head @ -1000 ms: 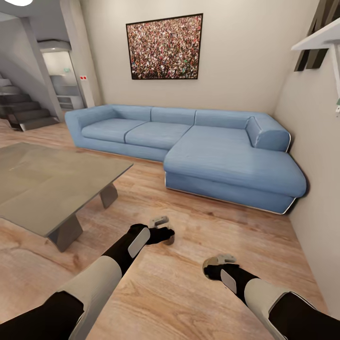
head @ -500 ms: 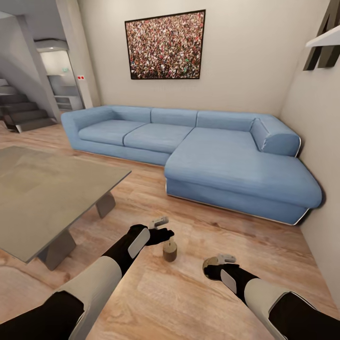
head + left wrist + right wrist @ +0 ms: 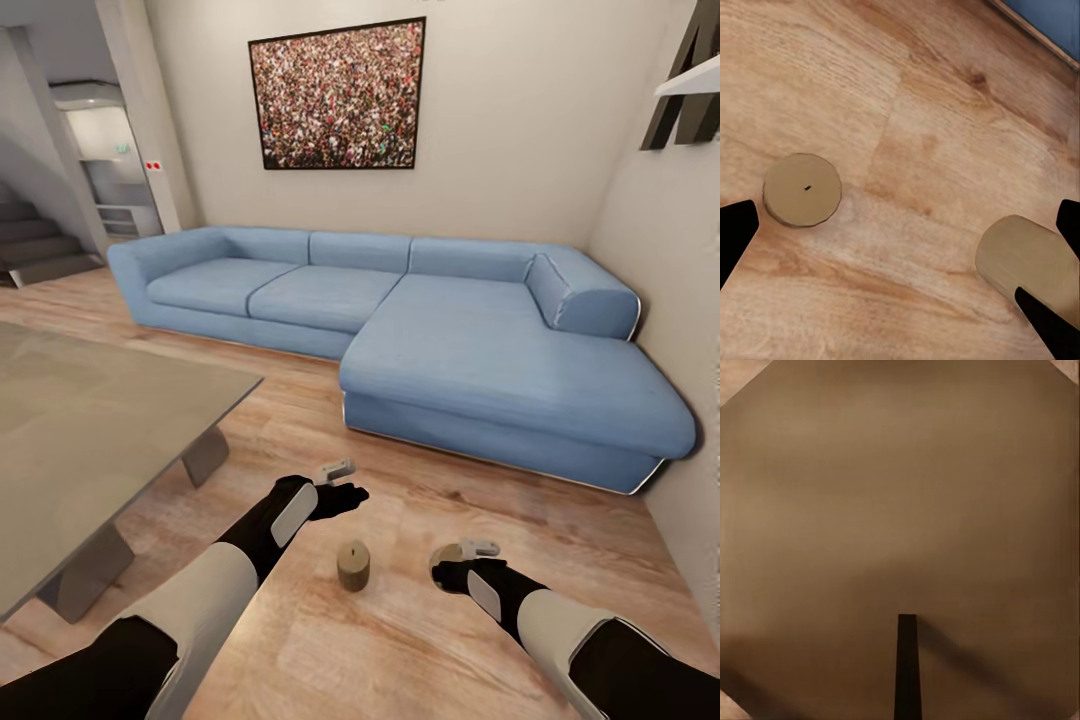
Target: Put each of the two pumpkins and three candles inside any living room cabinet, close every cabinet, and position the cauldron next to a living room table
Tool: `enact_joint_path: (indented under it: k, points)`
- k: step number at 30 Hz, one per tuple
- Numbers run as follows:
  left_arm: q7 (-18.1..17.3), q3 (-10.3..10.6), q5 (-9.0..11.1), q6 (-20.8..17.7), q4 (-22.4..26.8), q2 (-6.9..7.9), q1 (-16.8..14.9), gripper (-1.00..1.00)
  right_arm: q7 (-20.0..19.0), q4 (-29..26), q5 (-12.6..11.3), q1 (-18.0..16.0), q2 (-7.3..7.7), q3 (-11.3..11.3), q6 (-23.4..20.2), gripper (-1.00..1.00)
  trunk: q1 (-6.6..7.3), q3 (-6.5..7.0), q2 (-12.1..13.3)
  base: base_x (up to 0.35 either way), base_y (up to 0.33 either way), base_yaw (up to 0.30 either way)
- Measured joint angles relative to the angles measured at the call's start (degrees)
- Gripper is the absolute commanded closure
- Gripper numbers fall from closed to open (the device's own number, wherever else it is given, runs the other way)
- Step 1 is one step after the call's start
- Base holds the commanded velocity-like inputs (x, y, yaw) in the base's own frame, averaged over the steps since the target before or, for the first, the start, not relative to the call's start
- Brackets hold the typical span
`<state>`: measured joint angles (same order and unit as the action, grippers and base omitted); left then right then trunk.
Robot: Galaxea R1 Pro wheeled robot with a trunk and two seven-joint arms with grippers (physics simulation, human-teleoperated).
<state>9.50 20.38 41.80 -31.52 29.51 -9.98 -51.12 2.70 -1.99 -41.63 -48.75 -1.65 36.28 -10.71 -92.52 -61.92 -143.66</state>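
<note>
Now | L pincer (image 3: 345,488) spread, empty | R pincer (image 3: 452,562) clenched on candle (image 3: 449,552) | floor candle (image 3: 352,565) at 6 o'clock of L: prob. light, stiff, waxy-slick; grab round sides, mid-height

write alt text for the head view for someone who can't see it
A short tan candle stands upright on the wooden floor between the robot's two arms, with the left gripper just beyond it and the right gripper beside it. A blue sectional sofa fills the background and a grey table sits left.
</note>
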Motion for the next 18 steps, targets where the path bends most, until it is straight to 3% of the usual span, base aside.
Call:
enact_joint_path:
  k: [18]
  points:
    - [0.2,0.0,0.0,0.0,-0.1,0.06,0.0,-1.00,0.0,0.0,0.1,0.0,-0.03,0.1,0.0,1.00,-0.02,0.07,0.0,0.021,0.000,-0.012]
